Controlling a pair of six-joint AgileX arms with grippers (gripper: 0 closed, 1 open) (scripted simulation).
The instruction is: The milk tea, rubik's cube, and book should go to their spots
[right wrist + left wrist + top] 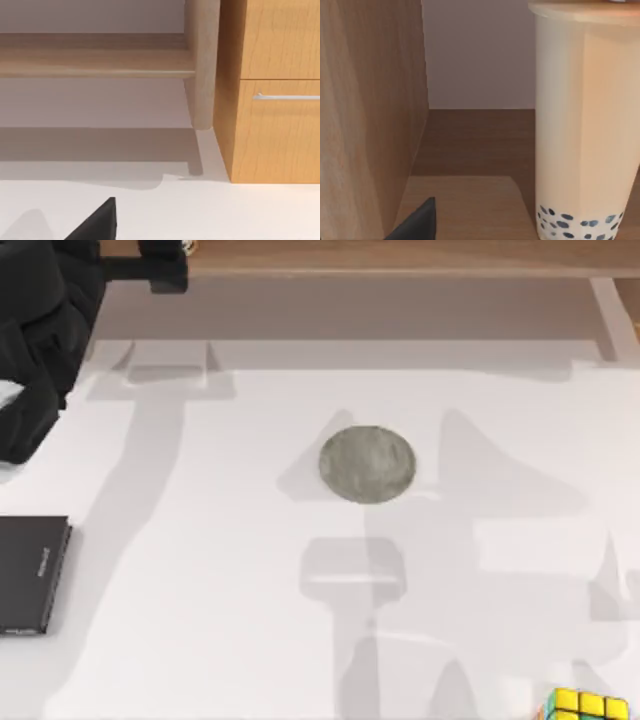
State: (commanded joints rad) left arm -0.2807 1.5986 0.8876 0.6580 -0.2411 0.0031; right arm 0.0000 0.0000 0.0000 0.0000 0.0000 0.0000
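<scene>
The milk tea (pixel 585 125) stands upright on a wooden shelf board (pixel 465 200), with dark pearls at its base and an orange lid. My left gripper (pixel 162 272) reaches over the shelf at the table's far left. One dark fingertip (pixel 417 224) of it shows beside the cup, apart from it, and the gripper is open. The rubik's cube (pixel 588 706) lies at the table's front right edge. One fingertip (pixel 97 222) of my open right gripper hangs over the white table, with nothing held. The book is lying flat at the table's left edge.
A round grey coaster (pixel 367 465) lies mid-table. The flat black book (pixel 30 575) sits at the left edge. A wooden side panel (pixel 365 110) rises close to the left gripper. A wooden cabinet with a handled drawer (pixel 280 95) stands at the back right.
</scene>
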